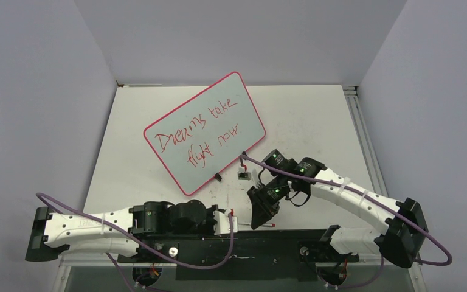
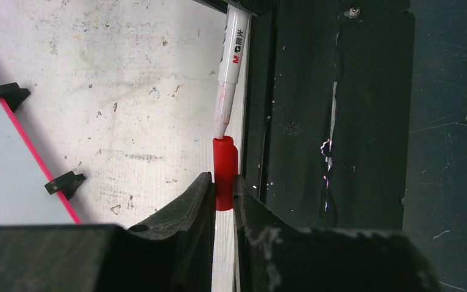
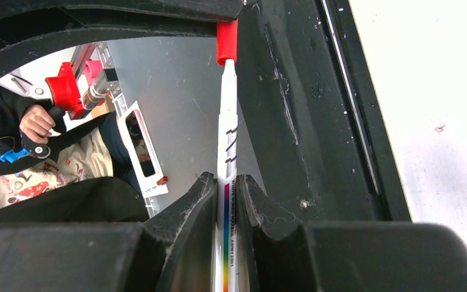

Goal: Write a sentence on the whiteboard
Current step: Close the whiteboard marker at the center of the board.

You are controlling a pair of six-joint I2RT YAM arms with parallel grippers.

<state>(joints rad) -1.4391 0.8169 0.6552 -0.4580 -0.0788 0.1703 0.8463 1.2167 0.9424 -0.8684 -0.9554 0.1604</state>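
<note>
The whiteboard (image 1: 204, 132) lies slanted at mid-table, with "Dreams take flight now" written on it in red. In the left wrist view its pink-rimmed edge (image 2: 30, 152) and two black clip feet show at the left. My left gripper (image 2: 222, 182) is shut on a red cap (image 2: 225, 167), near the table's front edge (image 1: 230, 220). My right gripper (image 3: 225, 182) is shut on the white marker (image 3: 226, 134), just right of the left gripper (image 1: 259, 218). The marker's tip (image 2: 221, 131) sits at the cap's mouth, marker (image 2: 232, 55) and cap (image 3: 227, 41) in line.
A black strip (image 1: 292, 238) runs along the near edge under both grippers. In the top view my right wrist camera shows by the board's lower edge. A metal rail (image 1: 359, 121) lines the table's right side. A person (image 3: 36, 125) sits beyond the near edge.
</note>
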